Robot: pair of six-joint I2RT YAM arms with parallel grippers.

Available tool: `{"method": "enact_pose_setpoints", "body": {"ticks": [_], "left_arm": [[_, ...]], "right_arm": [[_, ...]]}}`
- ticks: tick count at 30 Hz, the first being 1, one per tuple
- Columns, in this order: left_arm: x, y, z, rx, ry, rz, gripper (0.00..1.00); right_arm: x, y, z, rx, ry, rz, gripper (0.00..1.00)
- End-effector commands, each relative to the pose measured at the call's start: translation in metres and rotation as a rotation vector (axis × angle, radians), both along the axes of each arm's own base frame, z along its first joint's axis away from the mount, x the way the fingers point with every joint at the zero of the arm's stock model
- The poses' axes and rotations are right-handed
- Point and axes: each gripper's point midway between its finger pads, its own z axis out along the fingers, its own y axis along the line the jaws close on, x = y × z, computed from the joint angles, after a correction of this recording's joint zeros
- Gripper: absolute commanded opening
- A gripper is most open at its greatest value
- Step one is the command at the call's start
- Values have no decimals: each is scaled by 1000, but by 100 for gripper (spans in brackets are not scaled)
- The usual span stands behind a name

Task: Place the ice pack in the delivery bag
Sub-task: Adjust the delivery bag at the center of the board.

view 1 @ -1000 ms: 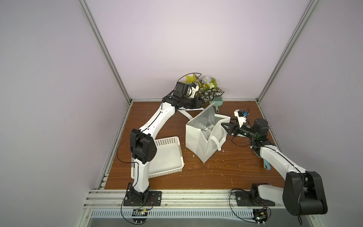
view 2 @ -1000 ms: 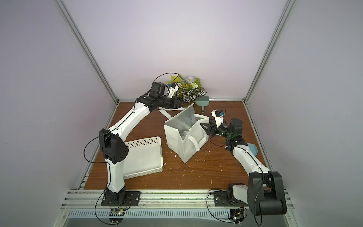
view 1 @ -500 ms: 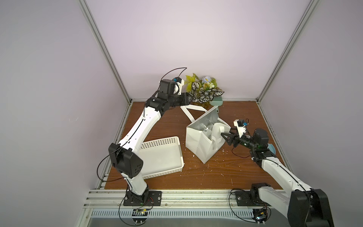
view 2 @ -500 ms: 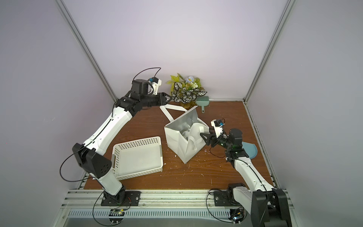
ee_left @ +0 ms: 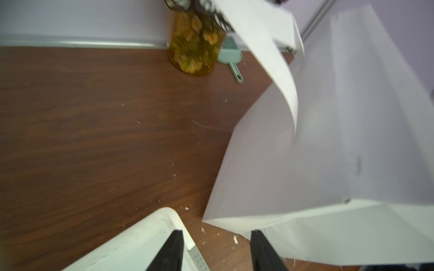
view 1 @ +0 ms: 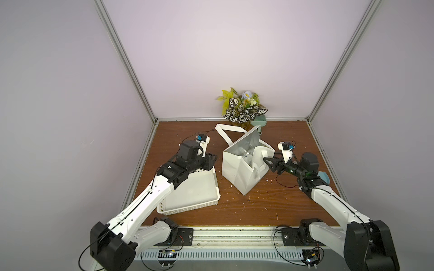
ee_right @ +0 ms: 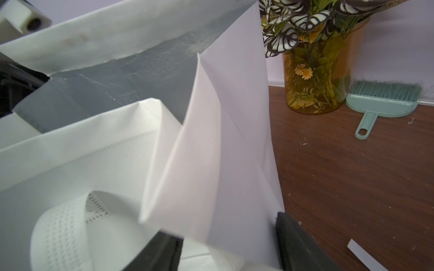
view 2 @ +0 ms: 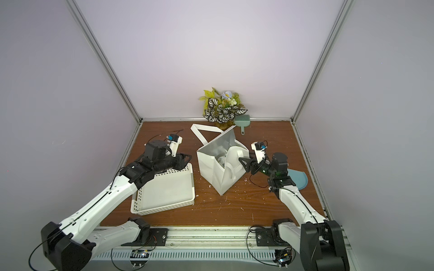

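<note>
I have the delivery bag (view 1: pixel 237 169) standing open in the middle of the table (view 1: pixel 270 206), with its silver lining (view 1: pixel 244 144) showing on the tall far wall. One strap (view 1: pixel 230 128) sticks out in the air above the table on the bag's far-left side. The other strap (view 1: pixel 257 153) curls over the mouth.

The right gripper (view 1: pixel 270 164) is at the bag's right rim. Its jaws stand well apart and straddle a fold of the white wall. From the wrist view I see fabric running between the fingers, but not pinched.

The left gripper (view 2: pixel 186 158) hangs over the far corner of the white perforated basket (view 1: pixel 192 206), just left of the bag. Its jaws are partly spread with nothing between them.

I cannot pick out the ice pack for certain — only a pale lump (view 2: pixel 222 161) low inside the bag, half hidden by the curled strap.

Against the far wall stands a potted plant (view 1: pixel 242 109) in an amber vase, with a teal hand brush (view 2: pixel 242 122) just to its right. A blue dish (view 2: pixel 298 180) lies on the right — partly behind the right arm.
</note>
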Motion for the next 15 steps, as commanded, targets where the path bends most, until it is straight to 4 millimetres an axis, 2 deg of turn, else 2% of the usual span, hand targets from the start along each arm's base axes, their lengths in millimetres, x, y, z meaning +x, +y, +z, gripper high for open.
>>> {"method": "enact_pose_setpoints", "body": {"ticks": [1,6,9,15], "left_arm": [[-9,-28,20,-97,-123,-177,46],[-18,-37,20,-142,-174,-257,53],[-19,-45,28,-196,-239,-299,56],[0,-47,22,-132,-296,-283,57]], "right_arm": [[4,4,25,9,-55,9,68],[2,2,25,-2,-53,1,68],[0,2,23,-3,-46,-1,68],[0,3,23,-1,-41,7,68]]}}
